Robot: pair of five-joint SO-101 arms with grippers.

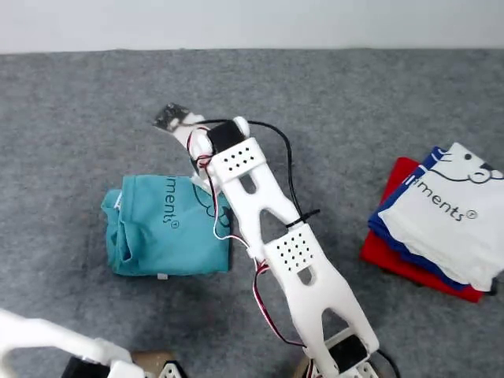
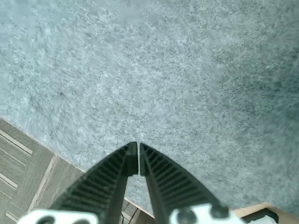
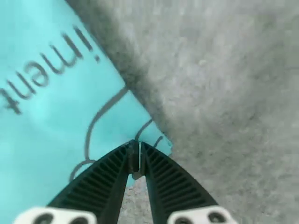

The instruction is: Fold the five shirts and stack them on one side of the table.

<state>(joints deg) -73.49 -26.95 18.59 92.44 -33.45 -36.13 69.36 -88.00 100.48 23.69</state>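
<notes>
A folded teal shirt [image 1: 165,228] lies left of the table's middle. My right arm [image 1: 260,205] stretches from the near edge to that shirt's far right corner. In the right wrist view my right gripper [image 3: 135,147] is shut, its tips resting on the teal shirt [image 3: 51,93] just inside that corner; I see no cloth between the fingers. At the right side is a stack of folded shirts: red [image 1: 390,256] at the bottom, blue [image 1: 391,227] above it, white [image 1: 449,213] on top. My left gripper [image 2: 139,150] is shut on nothing, above the grey mat [image 2: 154,70] by the table's edge.
Grey felt [image 1: 331,102] covers most of the table. The left arm's white link [image 1: 47,337] lies at the near left corner. Wooden floor [image 2: 23,163] shows beyond the mat's edge in the left wrist view. Open mat lies between the teal shirt and the stack.
</notes>
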